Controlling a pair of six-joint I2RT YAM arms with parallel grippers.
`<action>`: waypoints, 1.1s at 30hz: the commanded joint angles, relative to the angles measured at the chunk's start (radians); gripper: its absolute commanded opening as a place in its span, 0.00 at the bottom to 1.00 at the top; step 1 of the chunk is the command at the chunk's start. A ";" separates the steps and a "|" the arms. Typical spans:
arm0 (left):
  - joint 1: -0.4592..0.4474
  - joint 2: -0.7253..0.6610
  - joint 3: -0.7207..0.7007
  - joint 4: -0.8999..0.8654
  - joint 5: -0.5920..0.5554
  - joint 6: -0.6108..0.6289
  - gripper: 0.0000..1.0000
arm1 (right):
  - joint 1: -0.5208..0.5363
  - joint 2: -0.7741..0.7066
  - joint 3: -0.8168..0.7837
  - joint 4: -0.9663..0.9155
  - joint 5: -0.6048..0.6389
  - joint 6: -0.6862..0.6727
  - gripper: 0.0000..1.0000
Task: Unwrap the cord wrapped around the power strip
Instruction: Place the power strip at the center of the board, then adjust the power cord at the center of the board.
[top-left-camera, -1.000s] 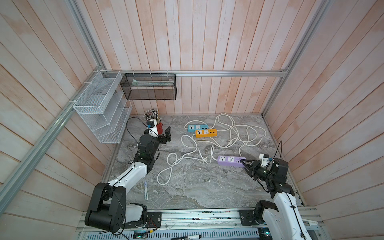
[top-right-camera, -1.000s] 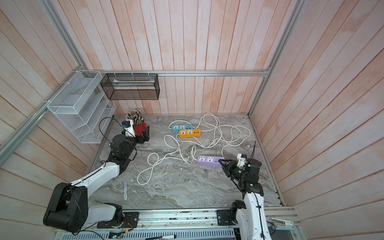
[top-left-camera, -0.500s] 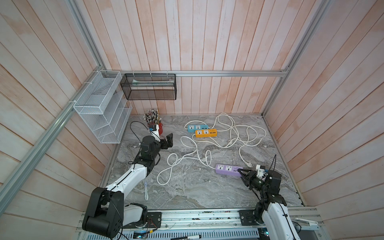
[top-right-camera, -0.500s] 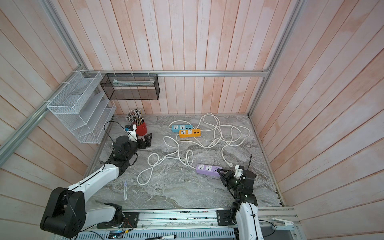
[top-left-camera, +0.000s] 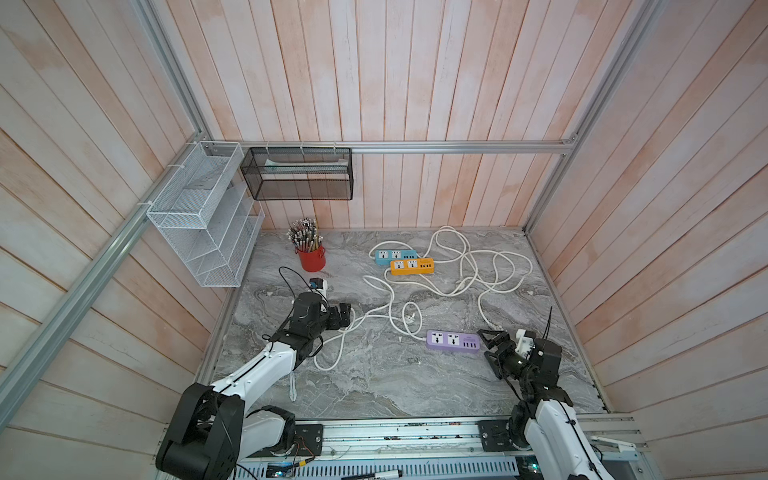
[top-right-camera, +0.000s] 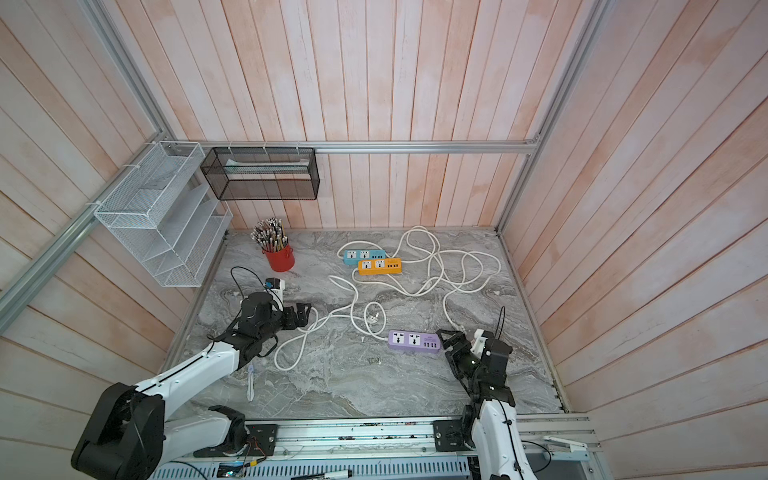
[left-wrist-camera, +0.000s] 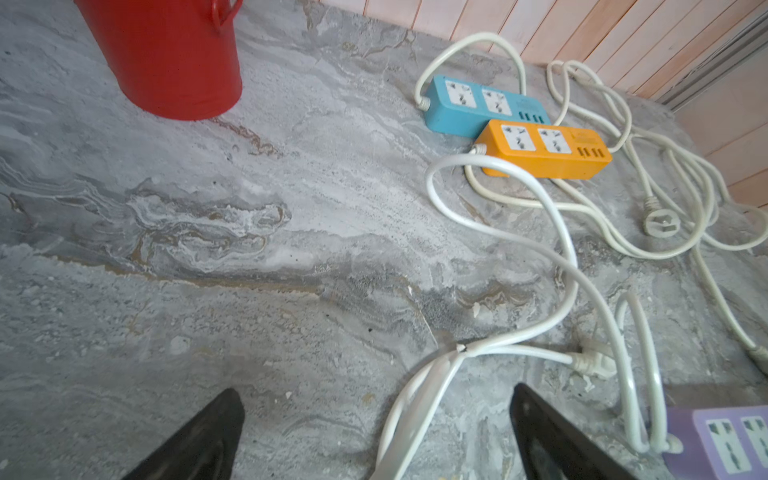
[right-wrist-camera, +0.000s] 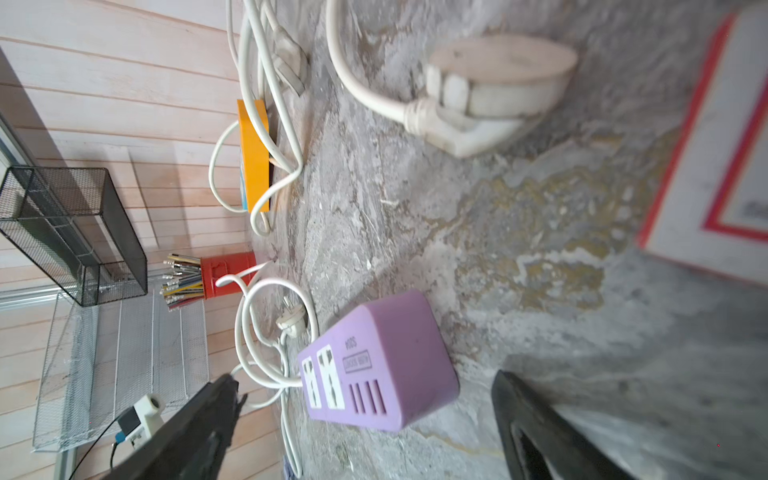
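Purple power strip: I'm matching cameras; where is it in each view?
In both top views: purple power strip lies just beyond the right pincer.
Left wrist: only its end, cut by the frame edge.
Right wrist: close ahead, between the pincer's fingers.
Shared landmark: orange power strip.

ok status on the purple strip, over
Left gripper open, white cord between its fingers. Right gripper open at purple strip's end, not gripping. Strip's cord unwound, lying loose. Nothing blocking.

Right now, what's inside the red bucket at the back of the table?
A packed bunch of pencils stands in the red bucket, ends above its rim. Anything beneath them is hidden.
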 joint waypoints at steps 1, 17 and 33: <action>-0.003 0.021 -0.024 0.045 0.009 -0.006 1.00 | -0.002 -0.066 0.089 -0.092 0.057 -0.059 0.98; -0.011 0.127 0.010 0.128 0.121 0.015 0.00 | -0.002 -0.027 0.316 -0.062 0.014 -0.078 0.98; 0.060 -0.083 0.286 0.085 -0.314 0.100 0.00 | 0.027 0.025 0.344 0.031 -0.020 -0.068 0.98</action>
